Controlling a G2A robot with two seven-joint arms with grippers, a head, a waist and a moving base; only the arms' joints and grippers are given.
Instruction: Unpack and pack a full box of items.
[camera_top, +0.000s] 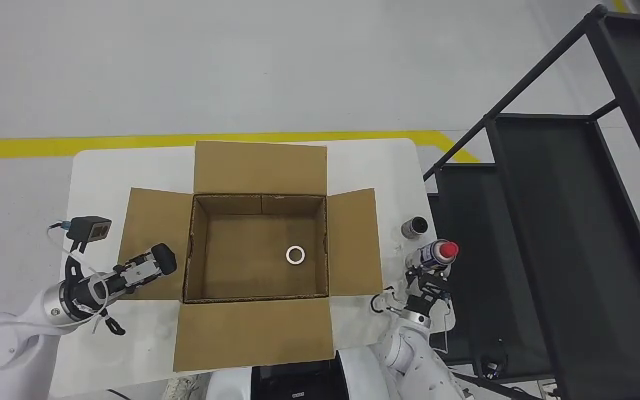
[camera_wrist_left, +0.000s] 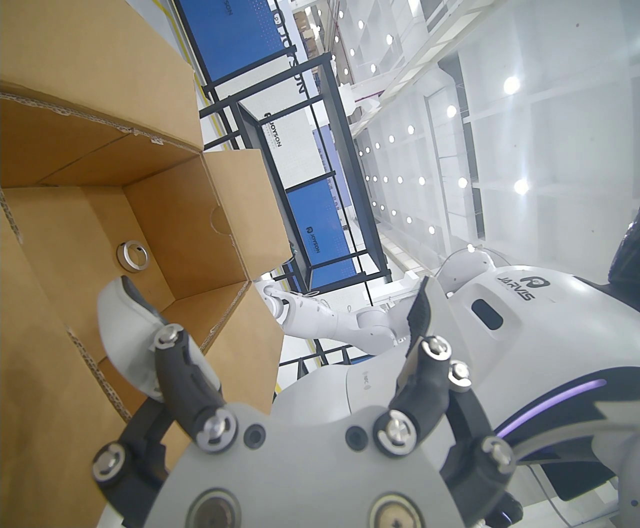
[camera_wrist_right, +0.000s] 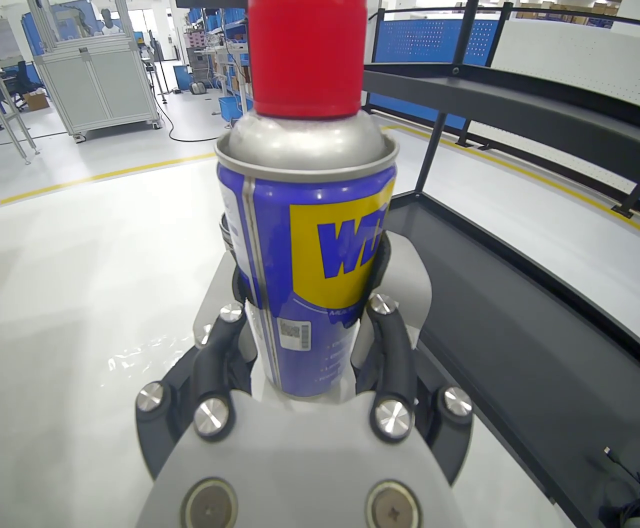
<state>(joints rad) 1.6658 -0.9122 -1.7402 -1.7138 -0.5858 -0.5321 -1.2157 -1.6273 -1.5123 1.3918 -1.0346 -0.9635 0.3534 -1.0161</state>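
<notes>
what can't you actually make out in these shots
- Top view: the silver ring in the box is too small to say what it is.
- Right wrist view: the spray can hides nearly all of the second can behind it.
- Right wrist view: the right gripper covers the spray can's base, so whether it stands on the table is unclear.

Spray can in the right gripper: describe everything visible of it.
The spray can is a metal cylinder with a blue body, a yellow label panel, a silver domed shoulder and a red cap. It is upright, clasped around its lower body by the right gripper, near the table's right edge. Whether its base rests on the table cannot be told.
</notes>
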